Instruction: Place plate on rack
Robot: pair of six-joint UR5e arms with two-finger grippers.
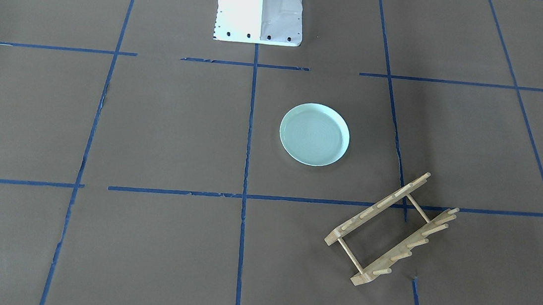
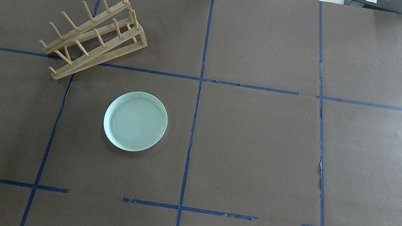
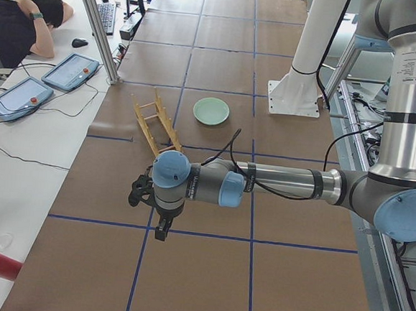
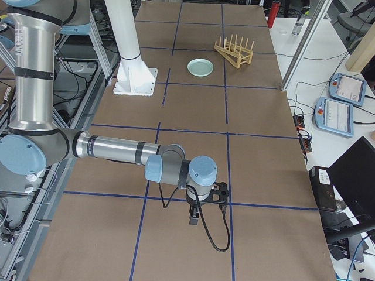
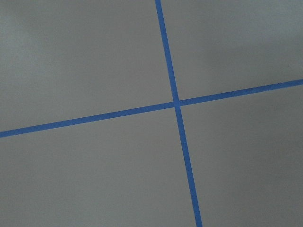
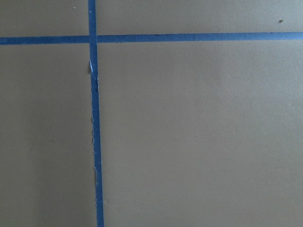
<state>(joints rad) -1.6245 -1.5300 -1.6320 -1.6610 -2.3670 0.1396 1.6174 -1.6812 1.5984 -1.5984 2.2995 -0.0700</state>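
Rack (image 1: pixel 379 206), lower right in the front view, stands pegs-up awaiting the plate (image 1: pixel 314 134), which lies flat upper-left of it, apart. Far off, left gripper (image 3: pixel 161 232) and right gripper (image 4: pixel 193 218) hang parked; whether they are released or clenched, I cannot tell.

Soft, even light falls over the brown paper-covered table (image 2: pixel 252 144), and the matte paper shows no glare. In the front-facing view the white metal robot pedestal (image 1: pixel 260 9), at the robot's edge of the table, is blown out to plain white on its left face. The round pale mint-green plate (image 2: pixel 135 121) casts only a thin, soft shadow close under its rim, and a faint sheen lies along the inside of the rim. The small light wooden dish rack (image 2: pixel 95 31) throws hardly any shadow. Both top views are sharp out to the table's corners. The left wrist view is greyish and slightly soft. The right wrist view is warmer and brighter on its right side. In the side views the silver arm tubes (image 3: pixel 285 182) carry lengthwise highlights.
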